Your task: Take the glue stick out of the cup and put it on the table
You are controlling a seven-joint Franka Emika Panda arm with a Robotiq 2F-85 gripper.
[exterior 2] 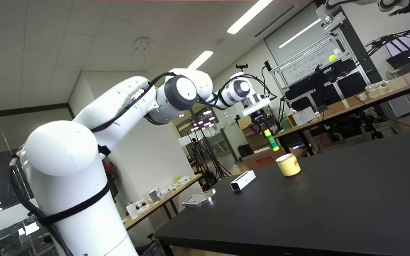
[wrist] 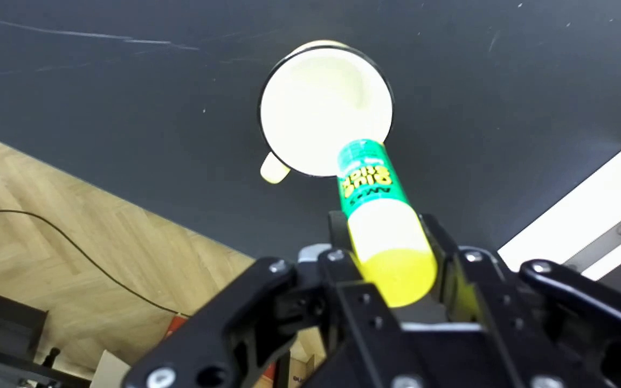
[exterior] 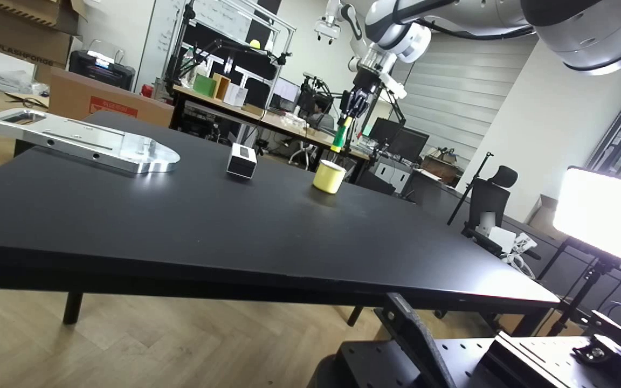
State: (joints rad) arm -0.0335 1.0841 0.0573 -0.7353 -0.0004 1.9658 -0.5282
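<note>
The glue stick (exterior: pixel 340 134) is green with a yellow cap. It hangs slightly tilted in my gripper (exterior: pixel 347 114), above the yellow cup (exterior: pixel 329 177), in both exterior views. An exterior view shows the stick's lower end (exterior 2: pixel 273 145) just above and apart from the cup's rim (exterior 2: pixel 288 164). In the wrist view the fingers (wrist: pixel 386 229) are closed around the cap end of the glue stick (wrist: pixel 370 178). The cup (wrist: pixel 321 108) below looks empty, with a pale inside and a dark rim. The cup stands upright on the black table (exterior: pixel 208 226).
A white box with a dark end (exterior: pixel 242 161) stands on the table beside the cup; it also shows in the wrist view (wrist: pixel 564 215). A shiny metal plate (exterior: pixel 84 137) lies farther along the table. The table edge (wrist: pixel 143 213) is near the cup.
</note>
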